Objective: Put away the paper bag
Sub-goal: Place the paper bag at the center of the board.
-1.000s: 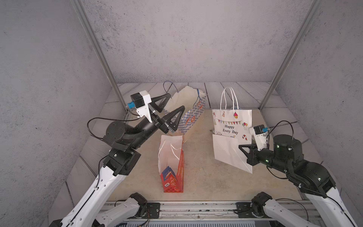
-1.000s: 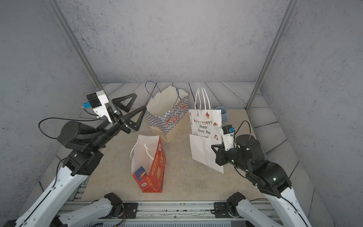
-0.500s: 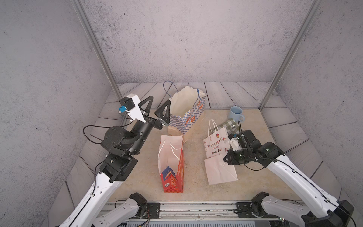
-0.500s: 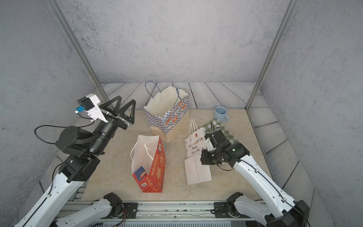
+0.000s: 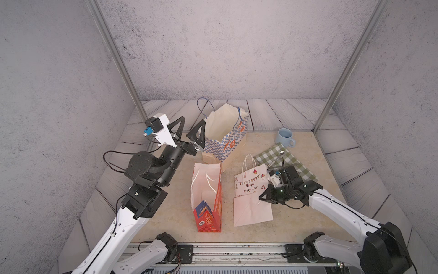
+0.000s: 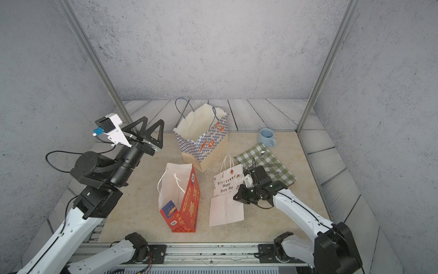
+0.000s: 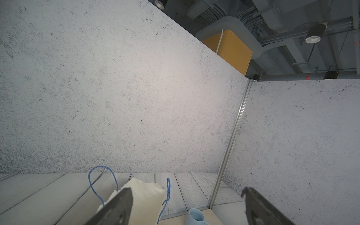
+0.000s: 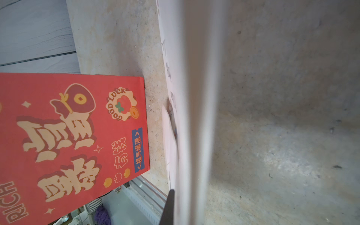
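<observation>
Placing step: right gripper (image 5: 263, 197) pinching folded white paper bag (image 5: 251, 210), mid-tabletop; left gripper (image 5: 191, 125) spread, empty. Next, likely: lift, slip into open checkered bag (image 5: 227, 144).

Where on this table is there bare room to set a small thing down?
Bare: the table strip on the robot's left of the red bag, and the gap between the checkered bag and the mug. Crowded: the middle, where red bag, white bag, right gripper and green cloth lie close.
</observation>
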You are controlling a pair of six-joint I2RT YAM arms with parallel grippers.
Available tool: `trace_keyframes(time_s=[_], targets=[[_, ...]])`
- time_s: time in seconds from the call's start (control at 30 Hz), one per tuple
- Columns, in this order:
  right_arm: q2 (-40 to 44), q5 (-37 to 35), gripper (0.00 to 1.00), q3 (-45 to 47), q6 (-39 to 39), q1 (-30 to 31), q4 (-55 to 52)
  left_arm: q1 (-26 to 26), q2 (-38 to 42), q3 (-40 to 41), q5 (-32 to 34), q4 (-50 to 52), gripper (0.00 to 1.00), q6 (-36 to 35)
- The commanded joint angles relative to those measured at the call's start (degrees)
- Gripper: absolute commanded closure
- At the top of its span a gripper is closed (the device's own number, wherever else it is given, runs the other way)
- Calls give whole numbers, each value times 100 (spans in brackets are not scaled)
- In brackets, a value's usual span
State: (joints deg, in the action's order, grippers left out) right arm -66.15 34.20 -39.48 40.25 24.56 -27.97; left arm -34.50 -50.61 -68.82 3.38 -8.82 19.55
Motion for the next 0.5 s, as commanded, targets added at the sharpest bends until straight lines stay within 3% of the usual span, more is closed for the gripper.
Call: trace_keyframes(time_s=[0.0, 0.07, 0.3, 0.47], targets=[[-19, 712, 95, 315, -290, -417, 325, 22, 79, 68, 96, -141, 10, 144], [-92, 889, 91, 439, -609, -706, 171, 19, 86, 84, 119, -163, 10, 204], [-583, 735, 56, 364, -1418, -978, -419, 18, 26, 101, 129, -210, 11, 346], [-881, 89, 51, 196, -1678, -1005, -812, 22, -33, 79, 104, -199, 11, 381]])
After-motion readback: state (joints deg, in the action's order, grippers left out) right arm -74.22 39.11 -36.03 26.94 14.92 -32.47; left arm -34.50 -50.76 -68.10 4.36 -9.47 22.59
